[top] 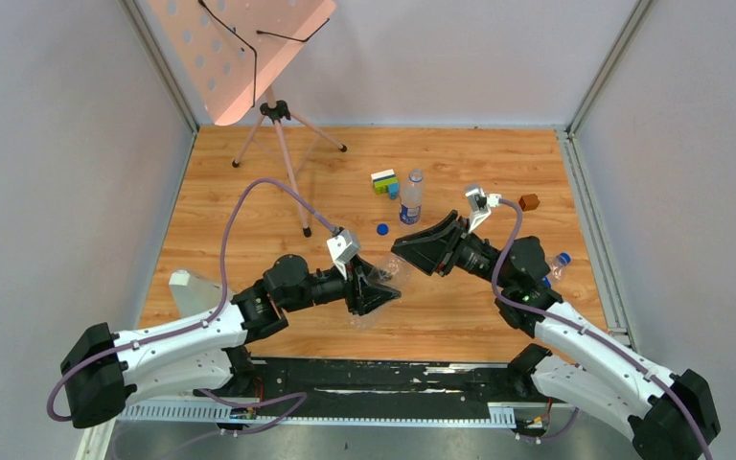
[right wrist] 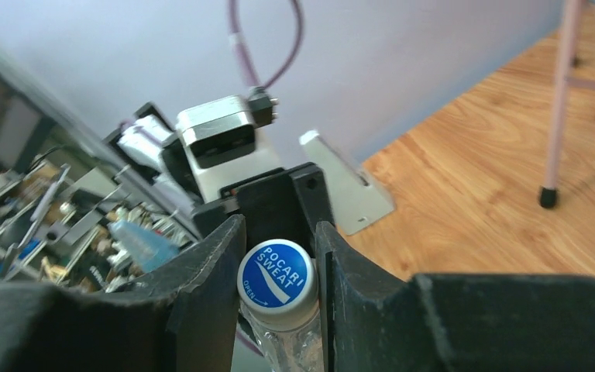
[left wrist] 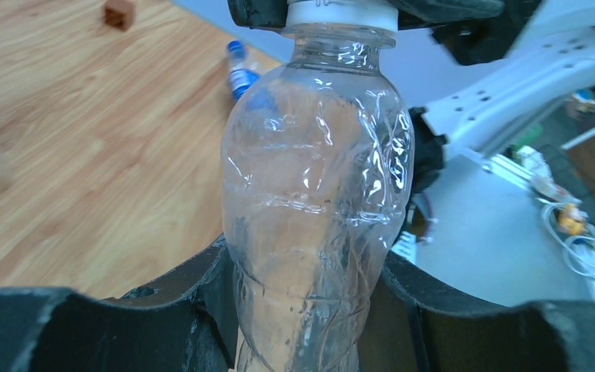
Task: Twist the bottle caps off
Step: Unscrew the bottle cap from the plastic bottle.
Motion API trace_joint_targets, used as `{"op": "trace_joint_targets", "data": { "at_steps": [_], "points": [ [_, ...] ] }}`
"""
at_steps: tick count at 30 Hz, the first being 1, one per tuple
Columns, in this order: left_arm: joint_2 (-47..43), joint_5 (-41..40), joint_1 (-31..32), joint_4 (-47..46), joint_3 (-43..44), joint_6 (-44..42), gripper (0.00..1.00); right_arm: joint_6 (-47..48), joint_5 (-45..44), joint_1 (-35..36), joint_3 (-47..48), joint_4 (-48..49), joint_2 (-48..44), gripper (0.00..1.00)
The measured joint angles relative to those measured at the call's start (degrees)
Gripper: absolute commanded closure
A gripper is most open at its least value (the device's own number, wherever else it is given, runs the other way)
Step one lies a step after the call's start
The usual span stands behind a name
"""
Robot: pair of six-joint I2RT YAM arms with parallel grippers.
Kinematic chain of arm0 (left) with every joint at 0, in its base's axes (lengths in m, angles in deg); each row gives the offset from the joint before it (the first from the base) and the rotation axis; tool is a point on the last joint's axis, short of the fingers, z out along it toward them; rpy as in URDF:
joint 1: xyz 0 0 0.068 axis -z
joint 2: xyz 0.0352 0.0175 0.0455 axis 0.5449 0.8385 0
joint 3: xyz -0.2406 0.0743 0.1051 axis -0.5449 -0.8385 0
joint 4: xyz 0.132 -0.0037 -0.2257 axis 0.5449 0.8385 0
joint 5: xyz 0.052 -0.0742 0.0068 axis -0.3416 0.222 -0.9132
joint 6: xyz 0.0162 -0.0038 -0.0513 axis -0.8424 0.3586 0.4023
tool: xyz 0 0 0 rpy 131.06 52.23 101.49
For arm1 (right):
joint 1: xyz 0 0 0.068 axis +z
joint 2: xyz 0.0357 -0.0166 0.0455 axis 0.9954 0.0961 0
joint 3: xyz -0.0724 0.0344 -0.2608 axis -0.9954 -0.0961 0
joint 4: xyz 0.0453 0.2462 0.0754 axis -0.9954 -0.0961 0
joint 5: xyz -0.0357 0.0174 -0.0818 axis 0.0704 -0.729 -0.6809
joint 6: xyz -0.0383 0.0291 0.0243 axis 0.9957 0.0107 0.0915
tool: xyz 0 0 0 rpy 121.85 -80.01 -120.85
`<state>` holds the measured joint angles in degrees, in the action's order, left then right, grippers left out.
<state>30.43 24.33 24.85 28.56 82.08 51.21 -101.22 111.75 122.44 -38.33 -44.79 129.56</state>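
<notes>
My left gripper (top: pixel 376 290) is shut on a clear, unlabelled, crinkled bottle (left wrist: pixel 318 194), its jaws pressing the lower body from both sides. The bottle (top: pixel 385 275) is held above the table, its neck pointing toward the right arm. Its cap (right wrist: pixel 277 276) is whitish with a blue printed top. My right gripper (right wrist: pixel 279 263) is shut on that cap, with a finger (right wrist: pixel 211 267) against each side. In the left wrist view the cap (left wrist: pixel 341 14) sits at the top edge between the dark right fingers. In the top view my right gripper (top: pixel 410 251) meets the bottle's end.
A blue-labelled bottle (top: pixel 411 196) stands behind the grippers, with a loose blue cap (top: pixel 381 229) and a toy block cluster (top: pixel 384 182) near it. Another bottle (top: pixel 556 265) lies by the right arm. A brown cube (top: pixel 529 202) and a tripod stand (top: pixel 287 144) are farther back.
</notes>
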Motion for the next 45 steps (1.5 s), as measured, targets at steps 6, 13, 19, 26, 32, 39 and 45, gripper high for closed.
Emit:
{"op": "trace_joint_targets", "data": {
  "at_steps": [6, 13, 19, 26, 32, 39, 45],
  "points": [
    [0.0, 9.8, -0.9, -7.3, -0.3, 3.2, 1.0, -4.7, 12.0, -1.9, -0.2, 14.1, 0.9, 1.0],
    [1.0, 13.7, -1.4, -10.9, -0.5, 5.4, 1.0, -7.1, 13.9, -2.8, 0.4, 16.2, 1.3, 0.41],
    [-0.5, 6.1, -0.2, -3.5, 1.2, 1.4, 1.0, 0.0, -2.4, -1.5, 7.5, -6.2, -6.6, 0.36],
    [-0.2, -11.4, 6.6, 4.5, 6.1, -3.6, 1.0, 4.2, -18.2, 4.0, 12.8, -19.6, -4.4, 0.36],
    [2.1, -26.4, 12.1, 8.3, 8.5, -6.5, 1.0, 5.0, -29.5, 9.9, 13.8, -27.5, 0.4, 0.41],
    [6.3, -38.8, 17.5, 10.9, 11.5, -8.9, 1.0, 5.0, -35.9, 12.7, 14.9, -28.6, 2.6, 0.44],
    [6.5, -45.9, 19.0, 12.7, 11.8, -8.9, 1.0, 3.9, -38.8, 12.9, 14.9, -28.6, 2.7, 0.41]
  ]
}}
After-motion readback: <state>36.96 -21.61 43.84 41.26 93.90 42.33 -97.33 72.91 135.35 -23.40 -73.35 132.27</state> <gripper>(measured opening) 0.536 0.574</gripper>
